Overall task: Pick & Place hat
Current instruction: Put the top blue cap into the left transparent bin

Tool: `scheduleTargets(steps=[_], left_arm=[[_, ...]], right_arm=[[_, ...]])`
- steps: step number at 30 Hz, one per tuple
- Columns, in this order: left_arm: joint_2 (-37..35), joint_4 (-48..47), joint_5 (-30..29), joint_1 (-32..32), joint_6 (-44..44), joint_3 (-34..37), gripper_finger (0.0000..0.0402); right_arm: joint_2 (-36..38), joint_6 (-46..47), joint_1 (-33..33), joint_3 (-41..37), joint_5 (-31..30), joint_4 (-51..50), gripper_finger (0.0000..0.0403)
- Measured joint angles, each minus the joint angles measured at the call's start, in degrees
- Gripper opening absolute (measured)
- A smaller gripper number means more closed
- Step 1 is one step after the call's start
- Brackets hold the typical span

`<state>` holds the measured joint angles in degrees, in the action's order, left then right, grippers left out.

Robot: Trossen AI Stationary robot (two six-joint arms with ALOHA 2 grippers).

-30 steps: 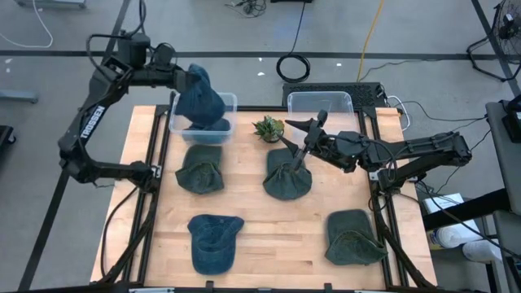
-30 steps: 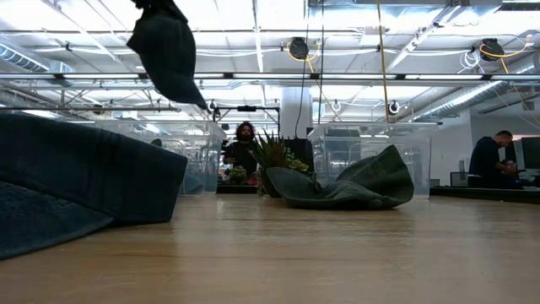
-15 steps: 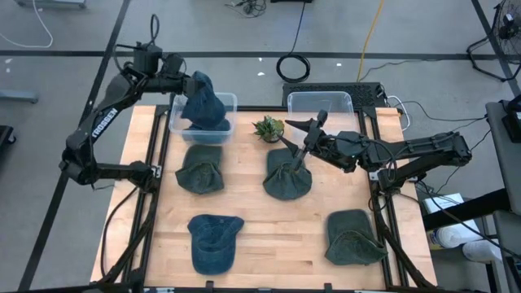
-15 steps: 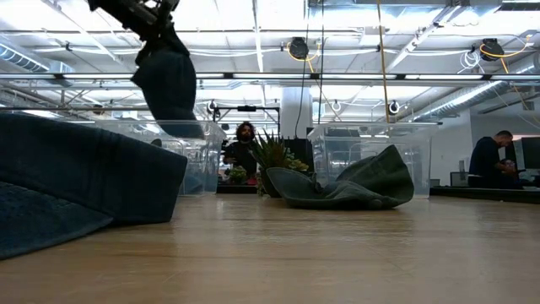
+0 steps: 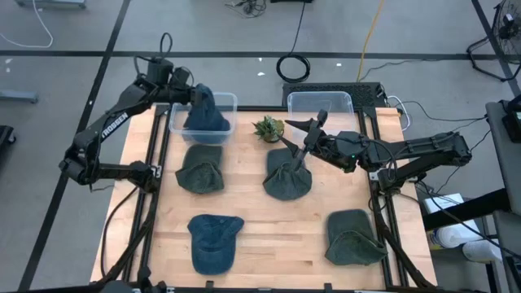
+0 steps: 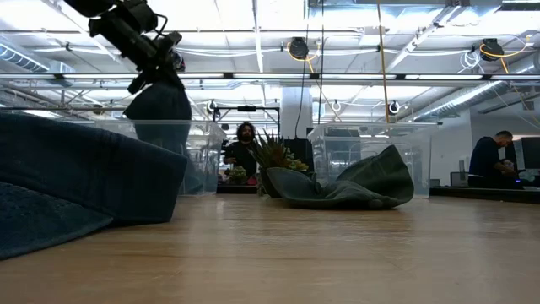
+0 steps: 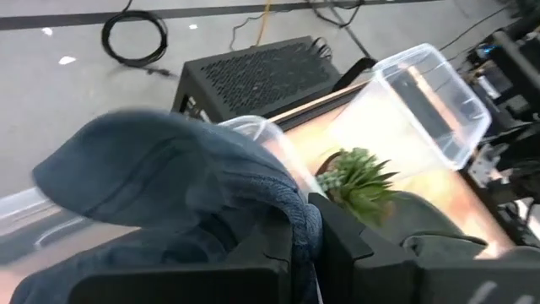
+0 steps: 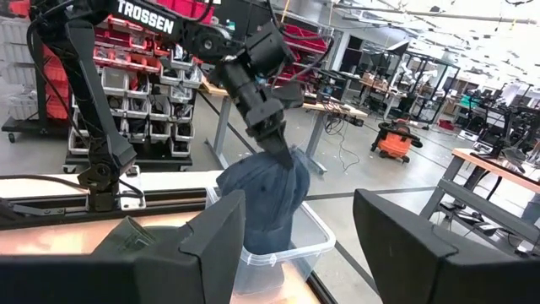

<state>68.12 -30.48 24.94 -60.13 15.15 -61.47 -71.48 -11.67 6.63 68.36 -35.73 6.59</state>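
A blue hat point(image 5: 205, 116) hangs from my shut left gripper point(image 5: 195, 92) inside the clear left bin point(image 5: 229, 101) at the table's far left. In the low view the blue hat point(image 6: 157, 110) reaches down behind the bin's wall point(image 6: 199, 160). My right gripper point(image 5: 303, 138) stands open and holds nothing, level above a green hat point(image 5: 286, 177) that lies mid-table. Its wrist view shows the blue hat point(image 8: 263, 203) in the bin point(image 8: 291, 249). My left gripper pinches a bunched fold of the blue hat's cloth point(image 7: 297, 215) at the hat's top between its two fingers. The fingers slant down from the table's far left. The hat hangs below them, its lower part inside the bin; whether it rests on the bin's floor I cannot tell.
A second clear bin point(image 5: 320, 103) stands at the far right, and a small potted plant point(image 5: 268, 127) sits between the bins. Another green hat point(image 5: 199, 169) lies near the left bin, a blue cap point(image 5: 214, 242) at the near left, and a green hat point(image 5: 354, 236) at the near right.
My left gripper has come down over the left bin, still shut on the blue hat. The hat, which hung clear above the bin, now reaches down inside it.
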Motion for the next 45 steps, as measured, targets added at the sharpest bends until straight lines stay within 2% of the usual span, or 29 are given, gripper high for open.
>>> scheduleTargets(steps=[7, 16, 24, 30, 37, 45], left_arm=[[0.0, 0.85, -2.88, 0.01, 0.36, 3.09, 0.0022], [0.0, 0.81, -3.33, -0.01, 0.01, 8.13, 0.0022], [0.0, 1.55, -7.17, -0.01, 0.21, 11.23, 0.0022], [0.0, 1.84, -9.23, -0.01, 0.29, 11.71, 0.0022], [0.28, -0.91, -14.61, -0.01, 0.35, 11.71, 0.0022], [3.73, -4.46, -18.99, 0.28, -1.02, 11.71, 0.0022]], right_arm=[[0.0, 0.0, 0.0, 0.0, 0.0, 0.0, 0.0208], [0.0, -0.13, 0.0, 0.0, 0.02, 0.02, 0.0208], [0.0, 0.0, 0.0, 0.0, 0.02, 0.0, 0.0208], [0.0, -0.02, 0.0, 0.0, 0.02, 0.0, 0.0208], [0.0, -0.13, 0.0, 0.0, 0.02, 0.0, 0.0208], [0.0, -0.15, 0.02, 0.0, 0.02, -0.05, 0.0208]])
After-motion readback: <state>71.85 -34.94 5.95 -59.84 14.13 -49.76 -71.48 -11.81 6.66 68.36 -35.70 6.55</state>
